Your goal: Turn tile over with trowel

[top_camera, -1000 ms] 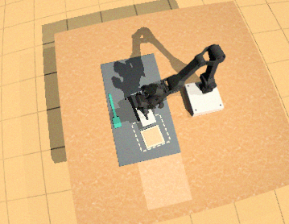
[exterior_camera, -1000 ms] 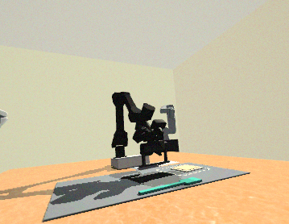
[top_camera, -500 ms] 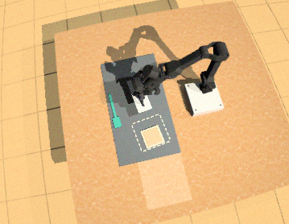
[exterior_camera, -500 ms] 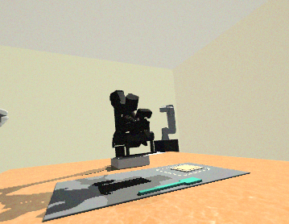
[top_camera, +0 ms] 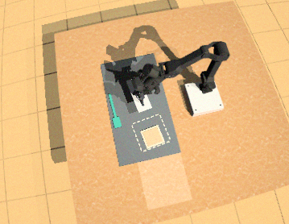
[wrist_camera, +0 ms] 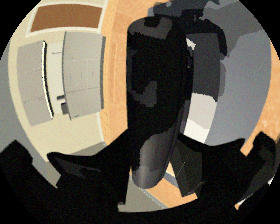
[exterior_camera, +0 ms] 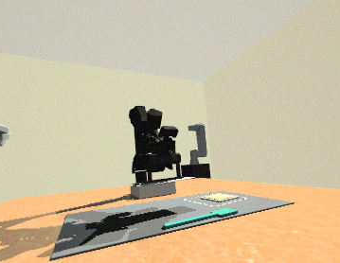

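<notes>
The tile (top_camera: 152, 136) (exterior_camera: 220, 197) lies flat inside the dashed outline (top_camera: 133, 130), nearer its lower edge in the top view. Its upper face is plain cream with a paler rim, and no mark shows on it. My gripper (top_camera: 138, 93) (exterior_camera: 164, 171) (wrist_camera: 147, 129) is shut on the trowel's thick black handle, which fills the middle of the wrist view. The trowel's flat white blade (top_camera: 144, 106) (wrist_camera: 201, 117) is raised above the mat, short of the outline and apart from the tile. The arm hides much of the handle in the top view.
A teal spatula-like tool (top_camera: 117, 122) (exterior_camera: 198, 219) lies along the left edge of the grey mat (top_camera: 128, 155) (exterior_camera: 259, 202). The arm's white base (top_camera: 204, 101) stands right of the mat. The arm's shadow falls over the mat's far end.
</notes>
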`<state>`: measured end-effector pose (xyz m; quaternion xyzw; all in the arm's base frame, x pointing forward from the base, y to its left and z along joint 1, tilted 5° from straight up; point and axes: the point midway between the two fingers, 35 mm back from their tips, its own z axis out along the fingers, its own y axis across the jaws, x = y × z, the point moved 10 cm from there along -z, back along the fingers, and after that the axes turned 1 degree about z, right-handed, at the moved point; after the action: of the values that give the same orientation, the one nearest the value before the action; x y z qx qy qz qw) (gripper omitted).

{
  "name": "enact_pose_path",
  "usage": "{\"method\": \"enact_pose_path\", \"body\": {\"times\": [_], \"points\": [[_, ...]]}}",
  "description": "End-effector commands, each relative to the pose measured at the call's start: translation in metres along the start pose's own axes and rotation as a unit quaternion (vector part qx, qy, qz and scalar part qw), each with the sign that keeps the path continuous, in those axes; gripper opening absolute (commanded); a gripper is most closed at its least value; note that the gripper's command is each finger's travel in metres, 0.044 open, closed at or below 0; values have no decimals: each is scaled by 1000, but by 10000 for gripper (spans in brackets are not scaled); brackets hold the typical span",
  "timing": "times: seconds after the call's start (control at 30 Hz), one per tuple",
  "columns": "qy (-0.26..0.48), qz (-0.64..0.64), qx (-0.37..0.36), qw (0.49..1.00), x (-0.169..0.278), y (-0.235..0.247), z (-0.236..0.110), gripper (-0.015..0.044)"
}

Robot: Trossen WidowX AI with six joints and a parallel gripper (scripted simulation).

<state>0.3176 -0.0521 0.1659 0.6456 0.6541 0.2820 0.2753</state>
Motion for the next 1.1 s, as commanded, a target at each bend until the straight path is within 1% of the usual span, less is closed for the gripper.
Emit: {"method": "enact_pose_path", "body": {"times": [0.0,0.73,1.07], "points": [[1,-3,-6,1000,0,3,-1,0],[1,-3,-5,1000,1,3,-1,0],[8,-1,12,1000,42,19,18,0]]}}
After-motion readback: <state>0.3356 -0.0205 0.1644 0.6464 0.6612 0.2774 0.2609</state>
